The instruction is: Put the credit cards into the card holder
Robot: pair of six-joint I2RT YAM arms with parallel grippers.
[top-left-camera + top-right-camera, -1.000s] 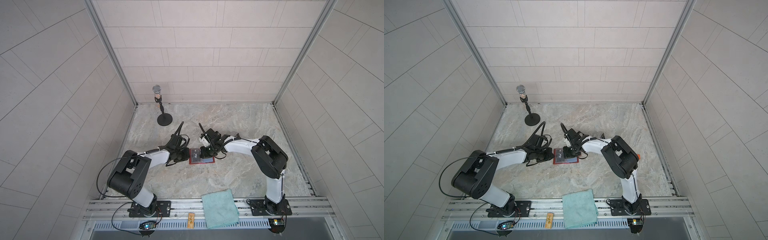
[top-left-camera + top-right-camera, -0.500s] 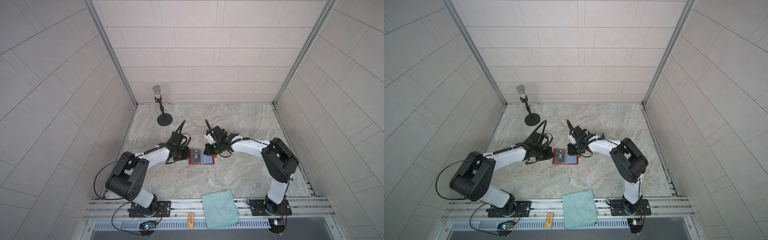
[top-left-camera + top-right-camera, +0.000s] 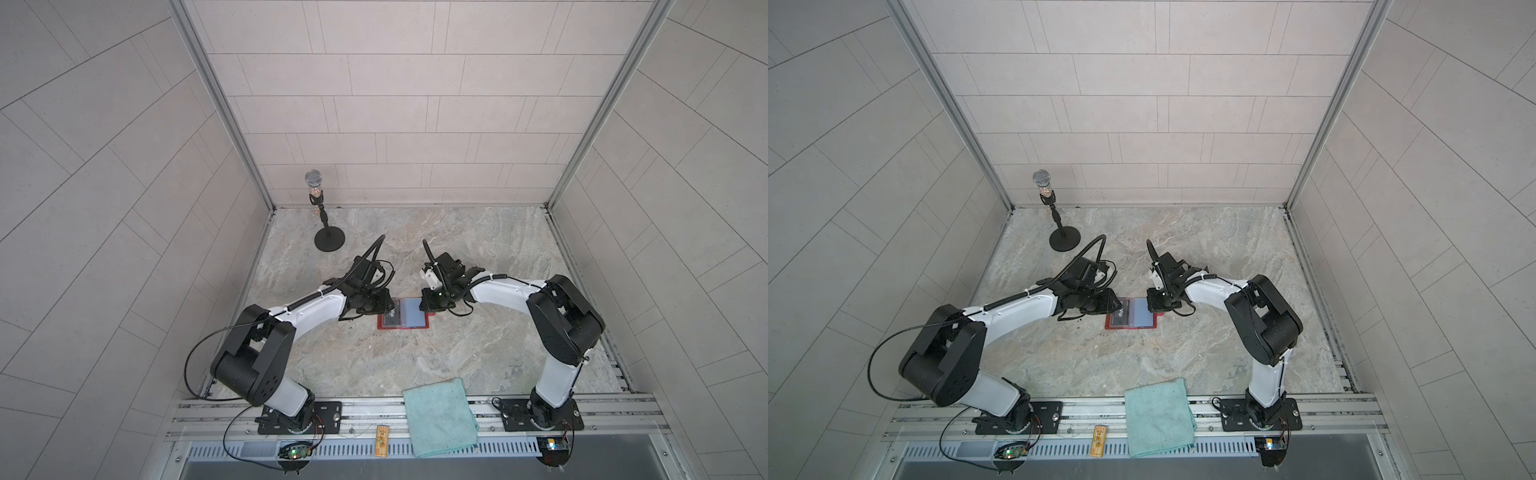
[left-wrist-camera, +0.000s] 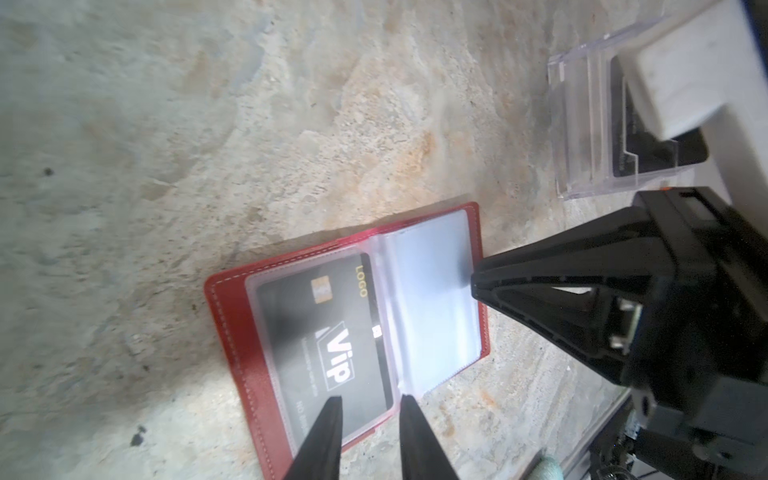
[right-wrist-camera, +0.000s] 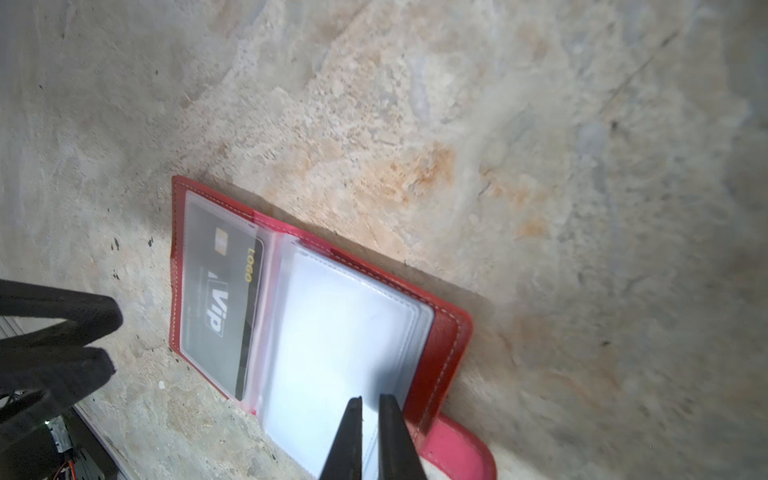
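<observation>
I see the open red card holder (image 3: 403, 326) mid-bench (image 3: 374, 361), a black VIP card (image 4: 332, 345) sleeved inside, left fingers (image 4: 324, 436) parted at its 10 o'clock, right fingers (image 5: 349, 440) closed at 2 o'clock.

Snap tab (image 5: 461, 453) cut by frame edge. Black card (image 4: 324, 332) fine print blurred. Clear box (image 4: 582, 124) contents partly hidden behind white arm (image 4: 685, 75).

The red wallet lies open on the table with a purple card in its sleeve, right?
Not purple: the sleeve holds a black card lettered "Vip"; the left wrist view shows it. The red wallet does lie open on the table.
</observation>
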